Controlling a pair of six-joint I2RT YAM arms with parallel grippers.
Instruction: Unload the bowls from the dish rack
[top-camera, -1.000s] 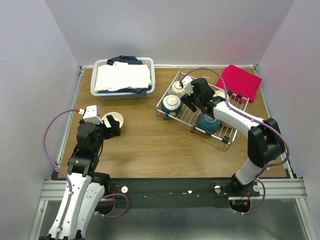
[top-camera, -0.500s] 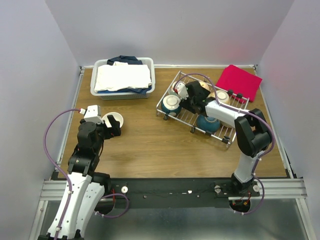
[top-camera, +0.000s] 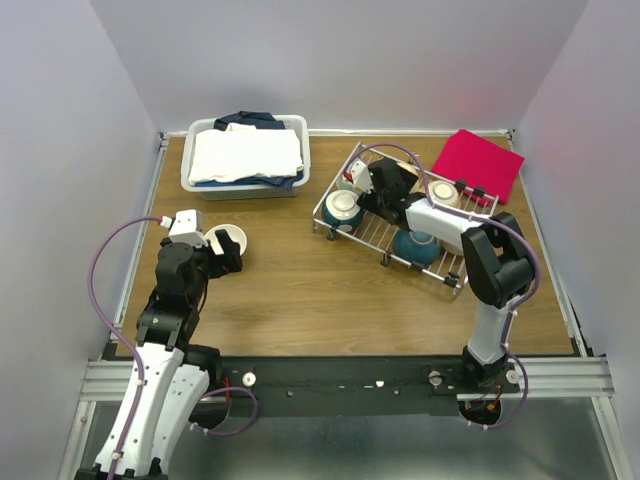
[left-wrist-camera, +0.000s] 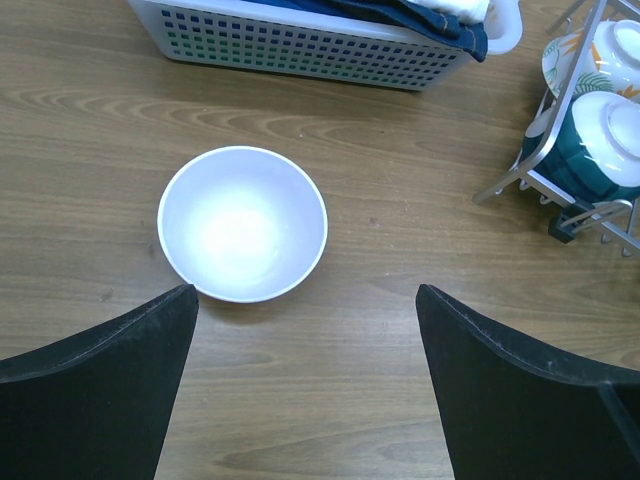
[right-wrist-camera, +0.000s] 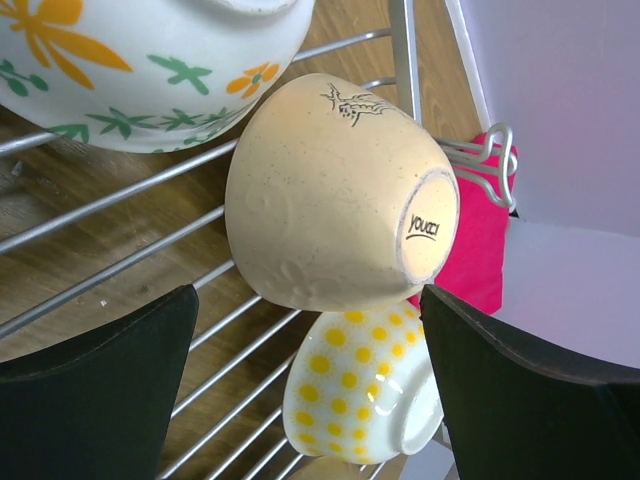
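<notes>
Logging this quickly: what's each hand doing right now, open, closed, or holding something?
Left hand: open, holding nothing, near the white bowl on the table.
Right hand: open, holding nothing, at the cream bowl in the dish rack.

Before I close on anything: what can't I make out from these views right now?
- Top view: the right gripper covers the rack's back corner; bowl count there unknown.
- Right wrist: floral bowl cut by top edge; dotted bowl half behind cream bowl.
- Left wrist: rack cut by right edge.
</notes>
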